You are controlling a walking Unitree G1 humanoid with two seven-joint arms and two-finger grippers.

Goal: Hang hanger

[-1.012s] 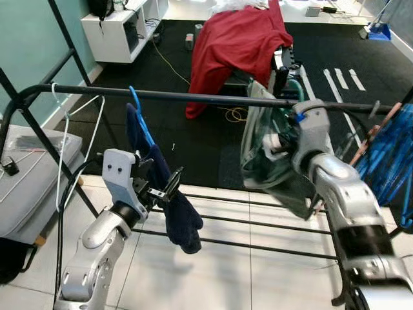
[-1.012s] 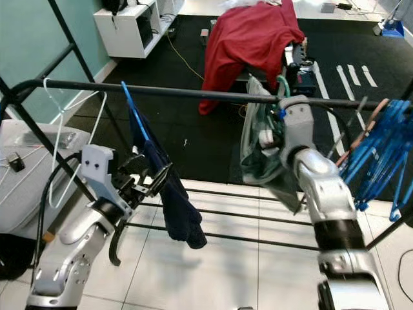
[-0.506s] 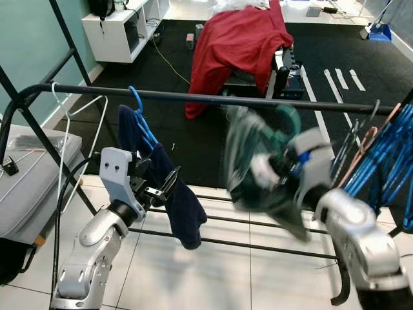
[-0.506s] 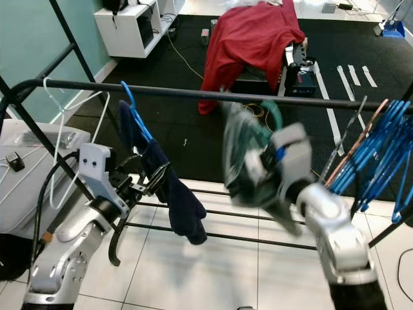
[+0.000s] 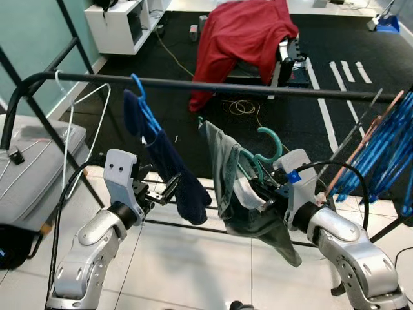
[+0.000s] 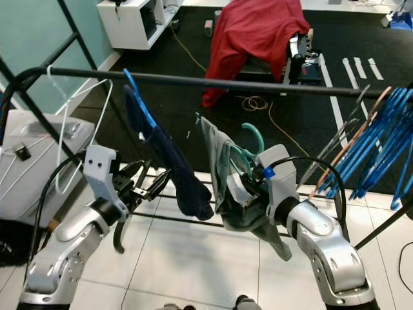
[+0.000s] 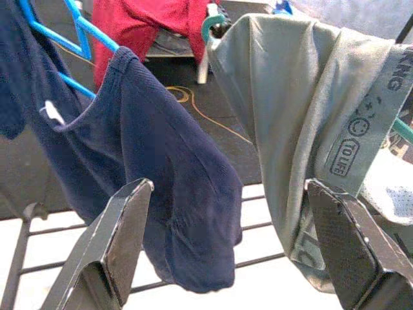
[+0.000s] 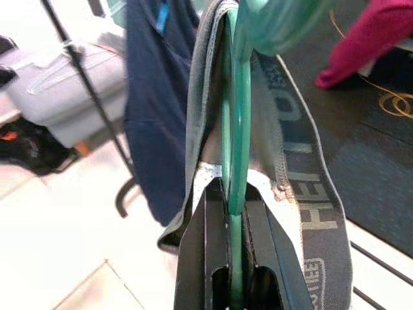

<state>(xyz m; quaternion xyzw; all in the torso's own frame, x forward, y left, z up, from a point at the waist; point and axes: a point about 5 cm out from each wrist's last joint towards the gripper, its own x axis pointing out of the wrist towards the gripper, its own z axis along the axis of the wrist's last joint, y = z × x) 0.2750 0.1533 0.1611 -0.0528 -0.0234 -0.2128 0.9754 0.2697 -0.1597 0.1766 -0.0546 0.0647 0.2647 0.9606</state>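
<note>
Green hanger (image 5: 261,158) w/ grey-green garment (image 5: 233,194) draped on it sits below the black rail (image 5: 213,84), hook up but not on the rail, approx under the rail's middle. Right gripper (image 8: 231,258) clamped tight on hanger's shoulder, fingers (image 8: 213,252) pinching either side of the green plastic; garment's waistband has lettering. Toward the rail's left end, blue hanger (image 5: 143,110) is hooked on the rail w/ a navy garment (image 5: 169,174) hanging from it. Left gripper (image 5: 161,192) is below the rail just beside the navy garment's lower part, fingers (image 7: 119,239) spread wide, gripping nothing. Further left on the rail: white wire hanger (image 5: 80,123), bare. At the rail's right end, bunch of blue hangers (image 5: 381,152). Beyond the rail, red cloth (image 5: 242,39) over furniture on dark carpet; white shelf unit (image 5: 126,26) by the teal wall.
</note>
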